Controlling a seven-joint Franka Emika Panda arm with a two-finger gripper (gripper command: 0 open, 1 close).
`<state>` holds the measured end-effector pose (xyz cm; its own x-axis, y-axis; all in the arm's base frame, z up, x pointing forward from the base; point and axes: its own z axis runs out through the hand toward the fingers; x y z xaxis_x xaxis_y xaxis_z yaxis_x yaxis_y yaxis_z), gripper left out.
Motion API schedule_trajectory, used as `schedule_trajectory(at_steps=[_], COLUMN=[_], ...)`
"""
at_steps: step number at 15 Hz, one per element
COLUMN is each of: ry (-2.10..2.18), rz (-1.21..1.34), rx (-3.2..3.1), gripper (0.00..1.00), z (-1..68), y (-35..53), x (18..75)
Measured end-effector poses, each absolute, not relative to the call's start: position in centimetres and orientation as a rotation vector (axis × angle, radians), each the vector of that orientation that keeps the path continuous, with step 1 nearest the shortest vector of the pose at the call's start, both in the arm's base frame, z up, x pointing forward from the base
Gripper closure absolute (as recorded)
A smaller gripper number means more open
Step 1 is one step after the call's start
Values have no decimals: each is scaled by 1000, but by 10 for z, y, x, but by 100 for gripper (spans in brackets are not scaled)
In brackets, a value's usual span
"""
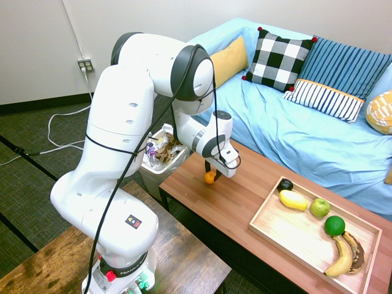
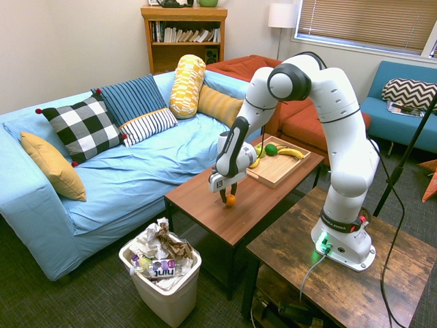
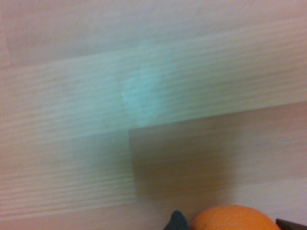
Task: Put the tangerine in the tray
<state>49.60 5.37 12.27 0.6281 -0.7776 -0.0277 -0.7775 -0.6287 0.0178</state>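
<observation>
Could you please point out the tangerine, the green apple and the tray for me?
Tangerine (image 1: 209, 177): first exterior view, on the middle of its visible orange skin.
Green apple (image 1: 319, 208): first exterior view, on the middle of its skin.
Tray (image 1: 294, 237): first exterior view, on its bare wooden floor.

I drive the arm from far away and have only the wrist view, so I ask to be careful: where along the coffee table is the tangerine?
Observer: The tangerine is near the end of the coffee table beside the trash bin.
Operator: And the tray, please, where does it stand?
Observer: The tray is toward the other end of the same table.
Operator: Which fruit is already inside?
Observer: The bananas, a green apple, a yellow fruit and a dark green fruit, among others; the tangerine is not in it.
</observation>
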Motion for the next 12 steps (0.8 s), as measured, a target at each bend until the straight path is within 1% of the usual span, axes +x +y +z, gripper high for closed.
schedule_trajectory(at_steps=[3, 5, 7, 9, 12], ry=[-1450, -1572, -1732, -1863, -1976], rz=[31, 82, 130, 152, 100], rx=[2794, 2746, 2648, 2524, 2382], gripper=[100, 100, 100, 100, 100], z=[203, 255, 283, 277, 232], y=[-8, -71, -146, -219, -294], x=[523, 536, 543, 540, 532])
